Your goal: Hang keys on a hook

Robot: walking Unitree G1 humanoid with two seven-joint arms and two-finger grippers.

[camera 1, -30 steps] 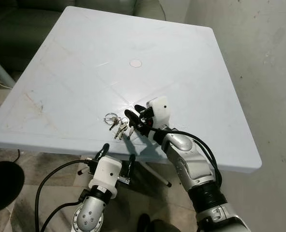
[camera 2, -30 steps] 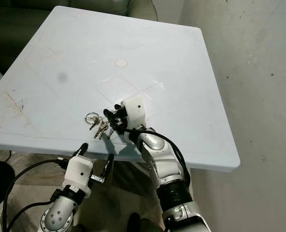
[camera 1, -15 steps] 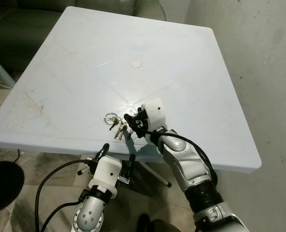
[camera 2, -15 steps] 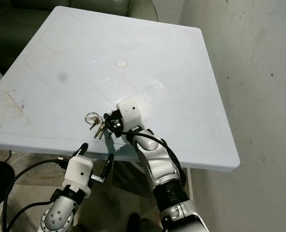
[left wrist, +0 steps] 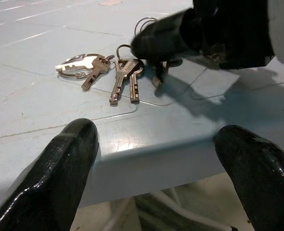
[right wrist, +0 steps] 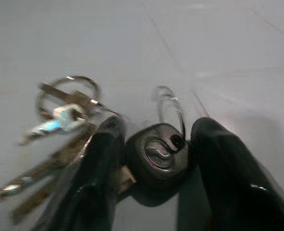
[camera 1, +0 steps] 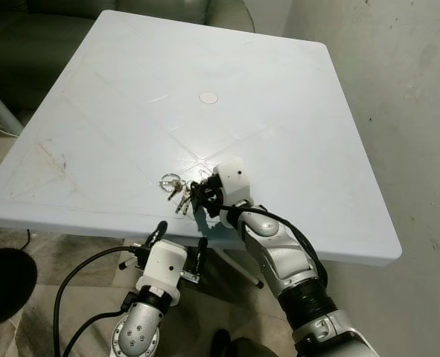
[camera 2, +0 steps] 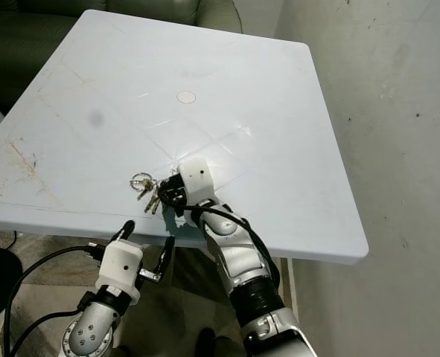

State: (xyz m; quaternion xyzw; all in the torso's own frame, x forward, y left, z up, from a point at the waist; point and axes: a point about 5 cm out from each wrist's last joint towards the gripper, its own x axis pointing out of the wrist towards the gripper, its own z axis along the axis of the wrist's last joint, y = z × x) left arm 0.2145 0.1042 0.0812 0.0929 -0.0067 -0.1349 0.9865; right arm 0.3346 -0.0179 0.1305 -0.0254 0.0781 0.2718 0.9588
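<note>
My right gripper (right wrist: 154, 159) closes on the black fob of the keys (camera 1: 181, 190), apparently pinched, near the white table's (camera 1: 294, 97) front edge. My left gripper (left wrist: 161, 159) waits open below. Lifting and hanging remain; no hook in sight.

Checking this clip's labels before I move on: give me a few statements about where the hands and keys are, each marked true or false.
1. The keys lie on the white table. True.
2. The right hand has its fingers on either side of the black key head. True.
3. The left hand is holding the keys. False: it hangs open below the table edge.
4. The keys already hang on a hook. False: they lie on the table.
</note>
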